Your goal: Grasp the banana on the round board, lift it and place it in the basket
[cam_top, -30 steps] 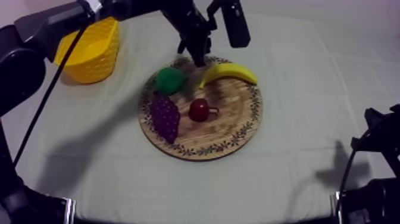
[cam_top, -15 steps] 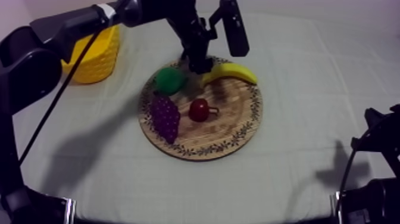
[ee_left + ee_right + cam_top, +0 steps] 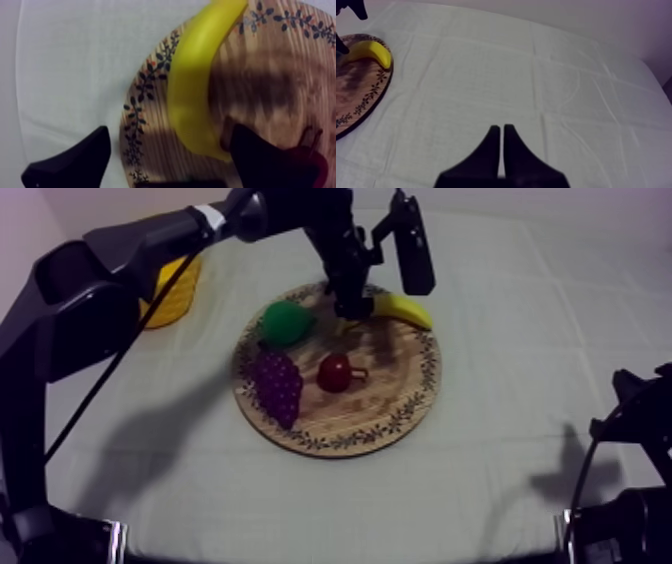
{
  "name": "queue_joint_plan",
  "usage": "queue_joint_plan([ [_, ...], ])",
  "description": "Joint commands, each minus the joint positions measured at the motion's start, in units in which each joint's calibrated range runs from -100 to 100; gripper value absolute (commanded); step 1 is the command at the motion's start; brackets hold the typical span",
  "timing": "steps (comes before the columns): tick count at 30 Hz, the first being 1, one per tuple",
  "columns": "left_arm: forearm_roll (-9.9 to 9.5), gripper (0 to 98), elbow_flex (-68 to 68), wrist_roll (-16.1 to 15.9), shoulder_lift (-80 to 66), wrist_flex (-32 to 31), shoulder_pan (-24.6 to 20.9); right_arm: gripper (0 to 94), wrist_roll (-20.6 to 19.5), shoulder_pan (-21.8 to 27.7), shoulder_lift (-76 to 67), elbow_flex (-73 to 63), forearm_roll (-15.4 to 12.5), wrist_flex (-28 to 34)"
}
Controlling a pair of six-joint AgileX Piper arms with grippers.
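The left gripper (image 3: 170, 131) is straddling the banana (image 3: 195, 85) on the wooden board (image 3: 280, 65), fingers wide apart. The grasping step seems to be beginning; next calls for closing, lifting, and carrying to the yellow basket (image 3: 175, 293).

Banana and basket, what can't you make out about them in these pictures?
- Banana: in the top view the left arm hides its left end; in the left wrist view one tip runs off the picture's edge.
- Basket: top view, the left arm covers most of it, inside unseen.
- Small red fruit: left wrist view, mostly behind a finger of the left claw.
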Motion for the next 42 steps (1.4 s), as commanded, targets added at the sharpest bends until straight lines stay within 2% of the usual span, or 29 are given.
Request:
queue_joint_plan([
  [1, 0.07, 84.5, -3.06, -0.02, 1.56, 1.21, 0.06, 0.3, 0.00, 0.02, -0.02, -0.03, -0.03, 0.01],
  [13, 1.00, 75.6, -10.55, 0.08, 6.97, 4.73, -0.06, 0.3, 0.00, 0.02, -0.02, -0.03, -0.03, 0.01],
  [26, 1.26, 63.6, -11.25, 2.85, 8.98, 5.12, 0.64, 0.3, 0.00, 0.02, -0.02, -0.03, -0.03, 0.01],
  [42, 1.64, 57.4, -12.49, 3.89, 9.31, 5.61, 1.92, 0.3, 0.00, 0.02, -0.02, -0.03, -0.03, 0.01],
])
